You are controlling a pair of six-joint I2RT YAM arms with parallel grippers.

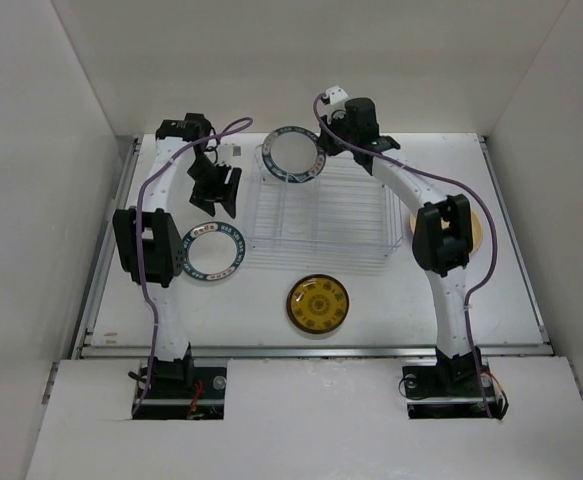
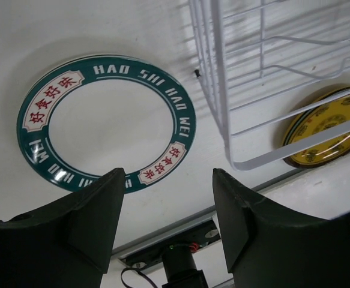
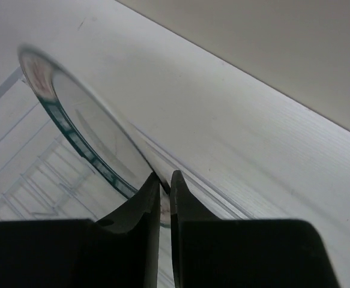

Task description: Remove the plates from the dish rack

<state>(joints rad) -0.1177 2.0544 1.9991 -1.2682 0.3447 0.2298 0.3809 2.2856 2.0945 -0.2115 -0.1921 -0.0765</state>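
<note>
Right gripper is clamping the rim of the upright teal-rim plate at the rack's 11 o'clock corner. In the right wrist view the fingers are pinching the plate edge with almost no gap between them, and rack wires are showing at lower left. The plate is leaning, its face partly visible from above. Can't tell whether its bottom edge is sitting in the rack or clear of it.

Left gripper is hanging over the table at the rack's 9 o'clock, jaws spread wide and gripping nothing. In the left wrist view, the gripper is looking down at the flat teal-rim plate.

That flat teal-rim plate is lying on the table at the rack's 8 o'clock, just beside its left edge. Brown-and-yellow plate is lying flat at the rack's 6 o'clock, near its front edge; the left wrist camera is seeing it through the wires. Tan plate is sitting at the rack's 3 o'clock, mostly hidden under the right arm's elbow.
</note>
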